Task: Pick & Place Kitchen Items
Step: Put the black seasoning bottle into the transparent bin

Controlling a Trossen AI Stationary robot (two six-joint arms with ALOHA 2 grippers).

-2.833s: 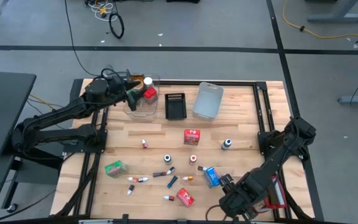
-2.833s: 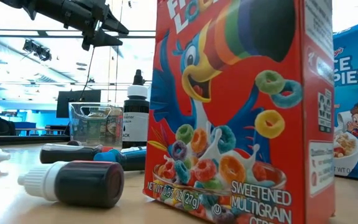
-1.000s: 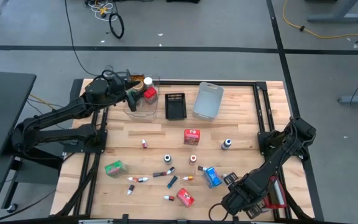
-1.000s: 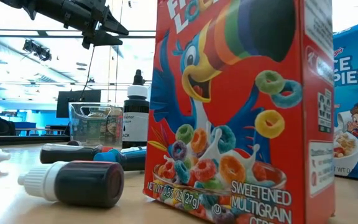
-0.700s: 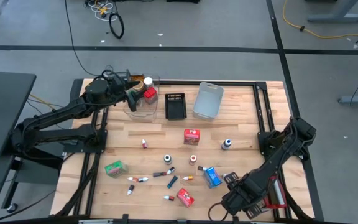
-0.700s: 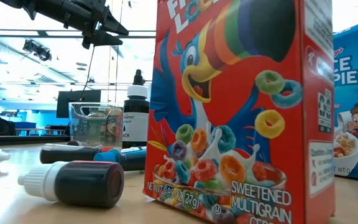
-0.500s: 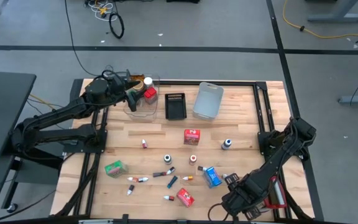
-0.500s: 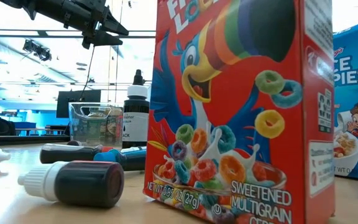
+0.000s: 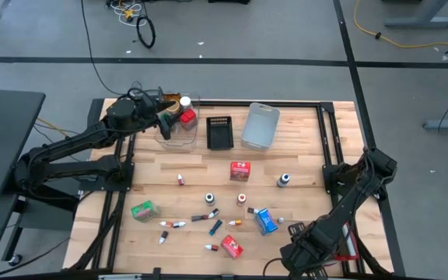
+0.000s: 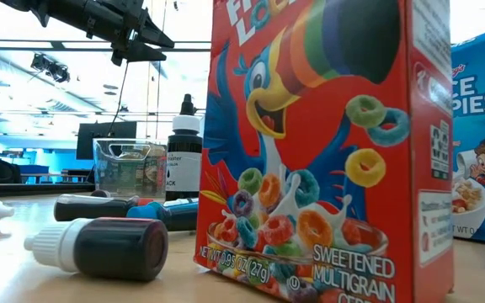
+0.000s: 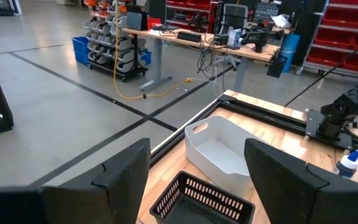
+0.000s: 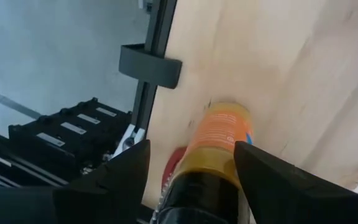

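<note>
The right gripper (image 12: 191, 165) lines up on an orange-labelled bottle (image 12: 219, 134): likely rigid, light and smooth, so grip mid-body. The left gripper (image 11: 197, 165) hovers released over the clear plastic bin.

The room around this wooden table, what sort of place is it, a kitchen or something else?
Probably a robotics lab or workshop, not a kitchen. Beyond the wooden table lies bare concrete floor crossed by loose cables, and the left wrist view shows workbenches piled with equipment and red storage racks.
</note>
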